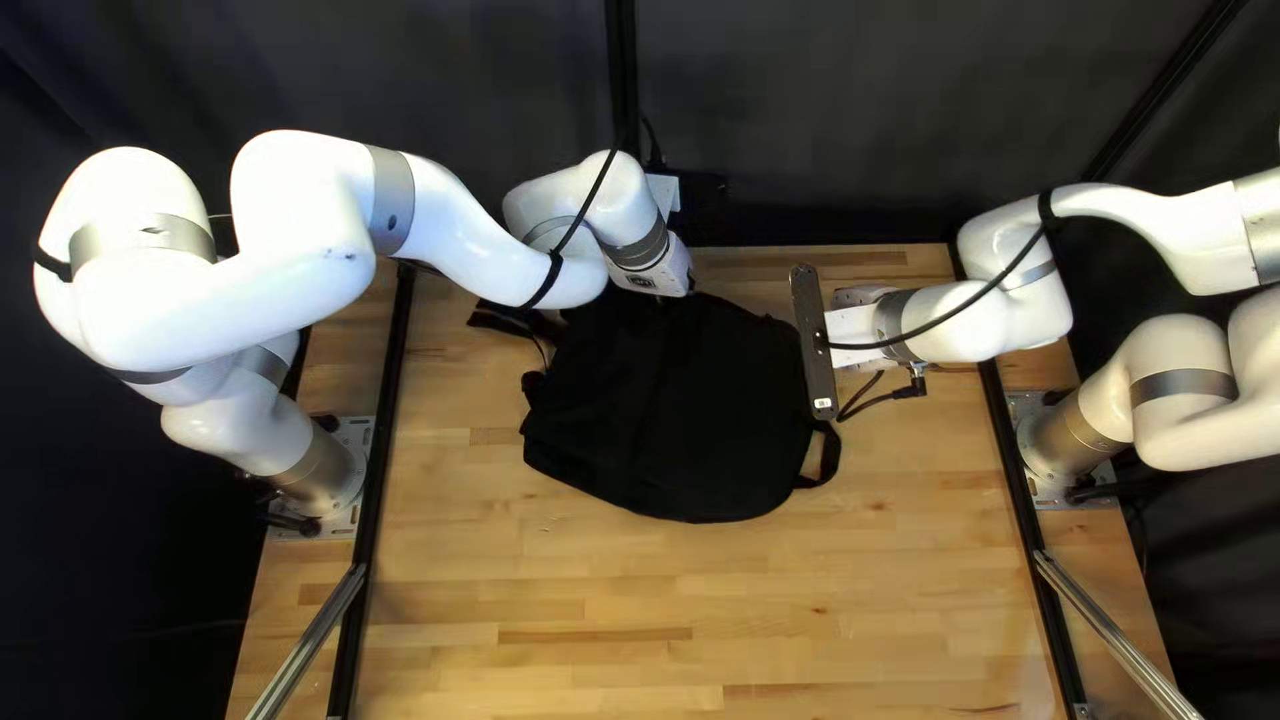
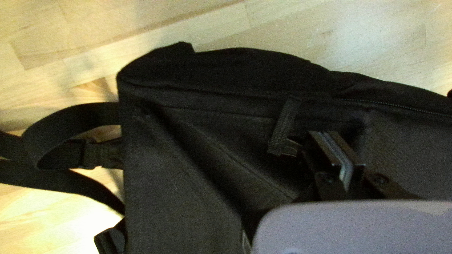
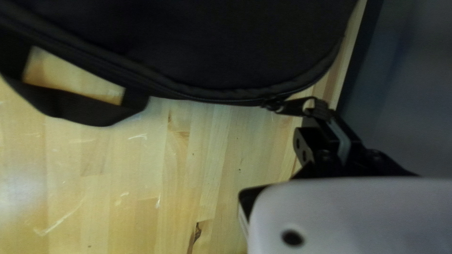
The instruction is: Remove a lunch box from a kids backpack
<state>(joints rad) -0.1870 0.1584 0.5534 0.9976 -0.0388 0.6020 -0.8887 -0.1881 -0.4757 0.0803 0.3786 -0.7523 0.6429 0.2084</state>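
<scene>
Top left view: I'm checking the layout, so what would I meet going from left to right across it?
Left arm's base, black rail, black backpack, second black rail, right arm's base.

Left gripper [image 1: 656, 276] closed — right gripper [image 1: 848, 328] closed too.

The near table [image 1: 667, 614] is open; backpack [image 1: 667, 414], left arm [image 1: 460, 240] and right arm [image 1: 980, 318] obstruct farther back.

A black backpack [image 1: 694, 414] is laid flat on the desk [image 1: 574, 627]. Straps [image 2: 70, 113] are spread from one end; a loopy handle [image 3: 94, 110] is sewn at the other. Its cloth is creased. A zip pull [image 3: 295, 107] is stretched away from its round edge.
</scene>
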